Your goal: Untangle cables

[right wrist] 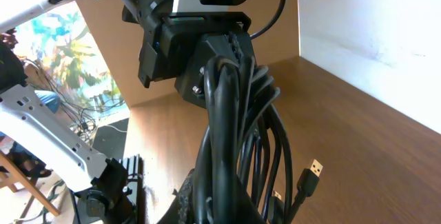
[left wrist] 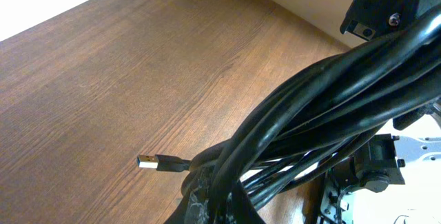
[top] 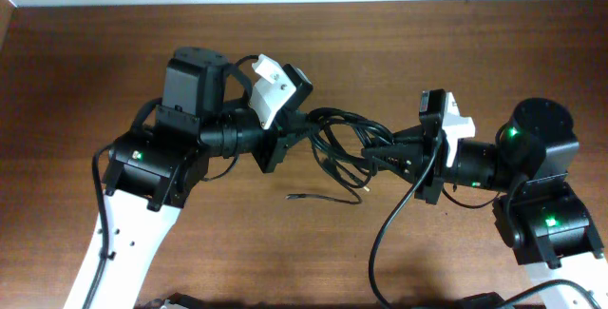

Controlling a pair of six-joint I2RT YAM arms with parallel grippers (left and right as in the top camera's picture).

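Both jaws clamped, cables (left wrist: 310, 110) (bunched) strung between

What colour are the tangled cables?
Black and glossy. The cables show best in the right wrist view.

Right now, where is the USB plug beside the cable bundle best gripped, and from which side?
Probably grip the USB plug by its black housing behind the metal tip, from above: it sticks out sideways, clear of the cable bundle.
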